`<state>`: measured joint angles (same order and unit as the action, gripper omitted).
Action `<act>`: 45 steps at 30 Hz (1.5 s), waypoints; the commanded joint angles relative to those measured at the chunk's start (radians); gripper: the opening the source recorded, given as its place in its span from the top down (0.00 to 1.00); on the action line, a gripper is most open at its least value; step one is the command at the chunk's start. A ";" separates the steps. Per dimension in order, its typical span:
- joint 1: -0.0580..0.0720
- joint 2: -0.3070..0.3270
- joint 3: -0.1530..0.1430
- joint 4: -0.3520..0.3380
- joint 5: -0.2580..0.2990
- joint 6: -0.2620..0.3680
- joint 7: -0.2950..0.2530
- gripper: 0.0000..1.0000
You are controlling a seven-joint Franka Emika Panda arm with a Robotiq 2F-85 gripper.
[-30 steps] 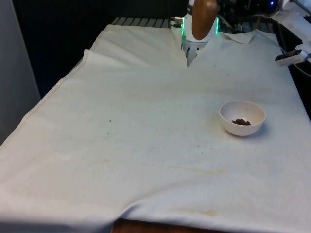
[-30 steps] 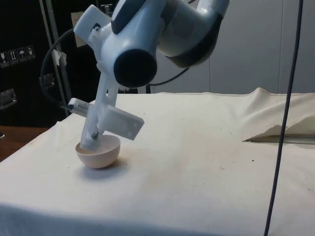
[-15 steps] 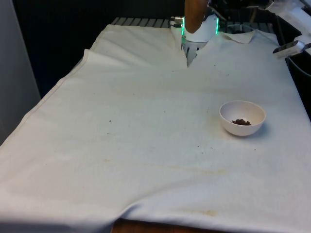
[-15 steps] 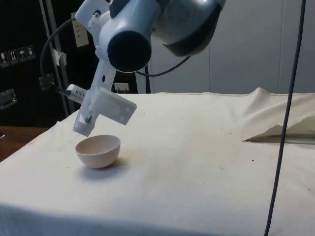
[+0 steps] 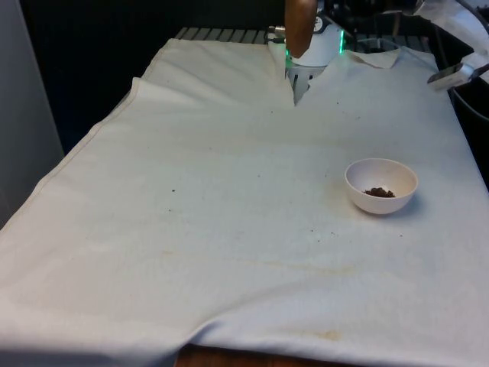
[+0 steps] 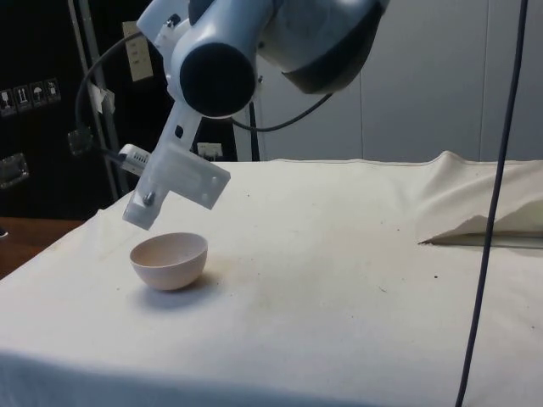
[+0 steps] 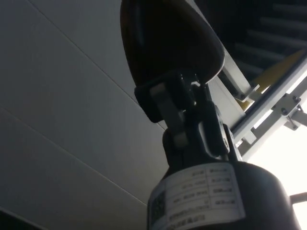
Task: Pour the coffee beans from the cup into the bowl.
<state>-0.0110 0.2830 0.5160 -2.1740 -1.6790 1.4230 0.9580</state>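
Note:
A white bowl (image 5: 380,204) stands on the cloth at the front view's right, with a small heap of coffee beans (image 5: 380,192) in its bottom. In the side view the bowl (image 6: 170,264) sits near the table's corner, and the arm hangs above it, apart from it. A brown cup (image 5: 299,27) is held high over the table's far end. In the wrist view my gripper (image 7: 184,103) is shut on the rim of the dark cup (image 7: 168,43). I cannot tell what is inside the cup.
A few stray beans (image 5: 173,190) lie on the white cloth. The cloth has a raised fold (image 5: 299,86) at the far end. Cables (image 5: 464,84) run along the front view's right edge, and a dark cable (image 6: 485,254) hangs down in the side view.
The arm has shifted and turned a little. The cup has shifted left and turned narrower in the front view. The bowl and its beans have not moved.

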 commanded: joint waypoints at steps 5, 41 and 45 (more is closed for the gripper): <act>-0.008 -0.022 -0.002 -0.015 0.045 0.040 0.027 1.00; -0.009 -0.036 -0.047 -0.031 0.188 0.140 0.197 1.00; -0.009 -0.041 -0.058 -0.037 0.198 0.160 0.212 1.00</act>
<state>-0.0120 0.2510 0.4550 -2.2050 -1.4860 1.5600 1.1690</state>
